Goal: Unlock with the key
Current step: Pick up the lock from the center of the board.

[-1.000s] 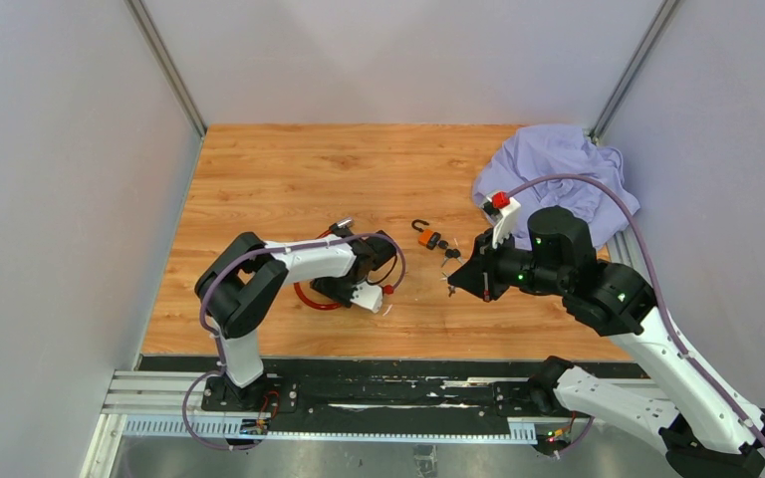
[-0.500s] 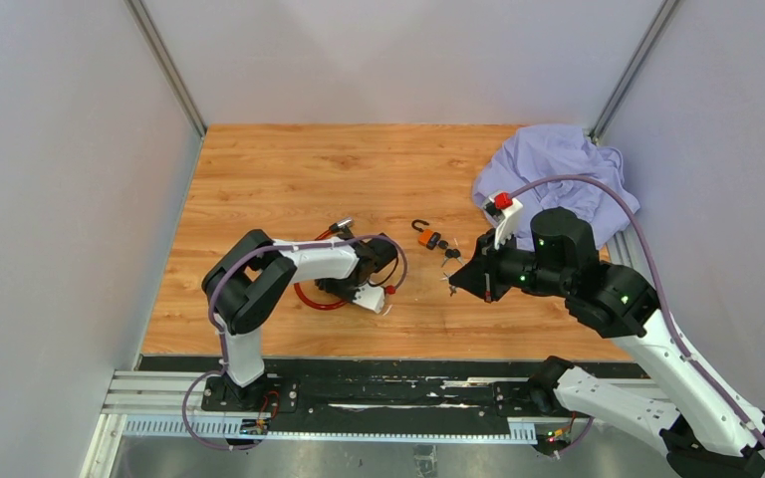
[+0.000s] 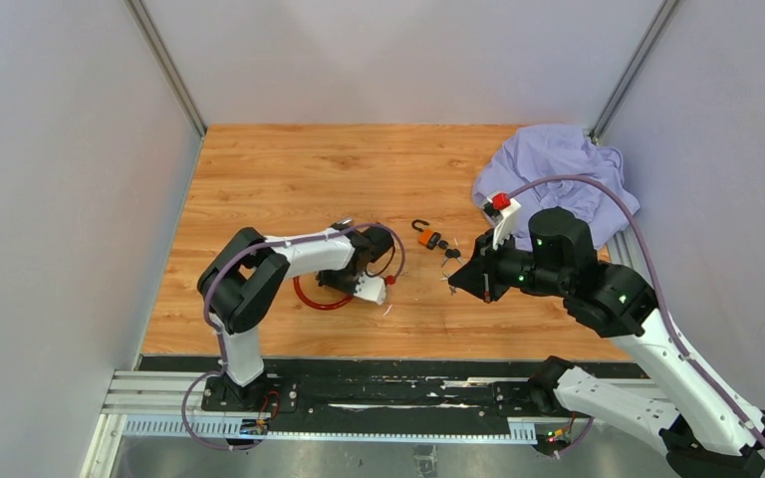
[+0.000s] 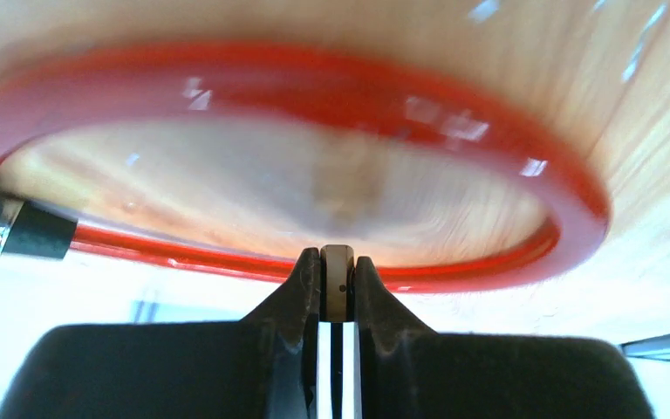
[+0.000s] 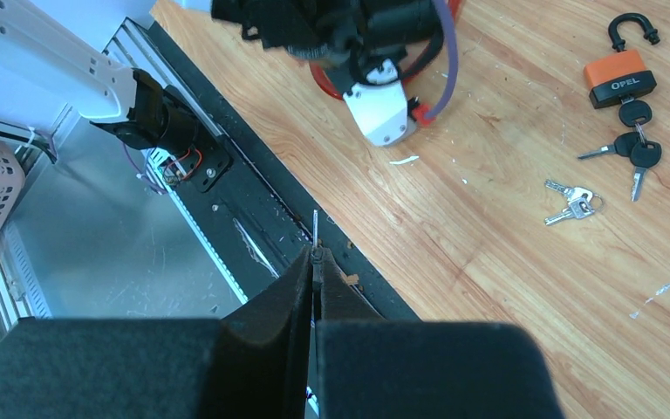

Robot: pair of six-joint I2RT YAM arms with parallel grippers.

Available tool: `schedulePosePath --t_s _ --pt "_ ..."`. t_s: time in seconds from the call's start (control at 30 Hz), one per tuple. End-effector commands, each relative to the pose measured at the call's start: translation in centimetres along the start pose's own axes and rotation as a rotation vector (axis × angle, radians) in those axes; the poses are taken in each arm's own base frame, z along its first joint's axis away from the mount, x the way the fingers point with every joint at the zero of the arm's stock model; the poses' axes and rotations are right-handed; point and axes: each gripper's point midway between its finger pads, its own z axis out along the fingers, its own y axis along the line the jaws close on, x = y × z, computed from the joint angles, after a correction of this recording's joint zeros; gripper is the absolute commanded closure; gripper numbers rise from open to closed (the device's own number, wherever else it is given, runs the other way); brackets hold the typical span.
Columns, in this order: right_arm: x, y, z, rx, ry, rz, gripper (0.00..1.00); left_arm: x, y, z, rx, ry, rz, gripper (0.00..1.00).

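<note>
Purple cloth (image 3: 558,169) sits well behind R fingers (image 5: 292,288). Red cable loop (image 4: 314,87) arcs just beyond L fingers (image 4: 301,279). Orange padlock (image 5: 624,77), shackle open w/ black keys (image 5: 632,140) attached, lies ahead of R fingers; silver keys (image 5: 573,202) lie nearer. L fingers pinch tan nub (image 4: 338,260); R fingers clenched on metal sliver (image 5: 315,229).

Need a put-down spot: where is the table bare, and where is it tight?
Bare: the far half of the table, from the left wall across to the purple cloth. Also the near-edge strip between the red cable loop and the silver keys. Tight: the middle, around the orange padlock and its black-headed keys.
</note>
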Motion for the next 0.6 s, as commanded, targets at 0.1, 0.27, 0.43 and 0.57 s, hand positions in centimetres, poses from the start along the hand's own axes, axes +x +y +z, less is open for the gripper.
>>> schedulePosePath --t_s 0.1,0.27,0.43,0.57 --pt "0.1 0.1 0.5 -0.021 0.03 -0.019 1.0 1.6 3.7 -7.5 0.046 -0.423 -0.321 1.0" --pt "0.0 0.9 1.5 -0.076 0.068 -0.021 0.99 3.0 4.8 -13.1 0.057 -0.777 -0.471 1.0" --pt "-0.1 1.7 3.2 -0.14 0.116 -0.019 1.0 2.3 2.7 -18.4 0.128 -1.115 -0.486 1.0" --pt "-0.4 2.6 4.5 -0.189 0.152 -0.029 1.0 -0.1 -0.2 -22.0 0.176 -1.348 -0.423 1.0"
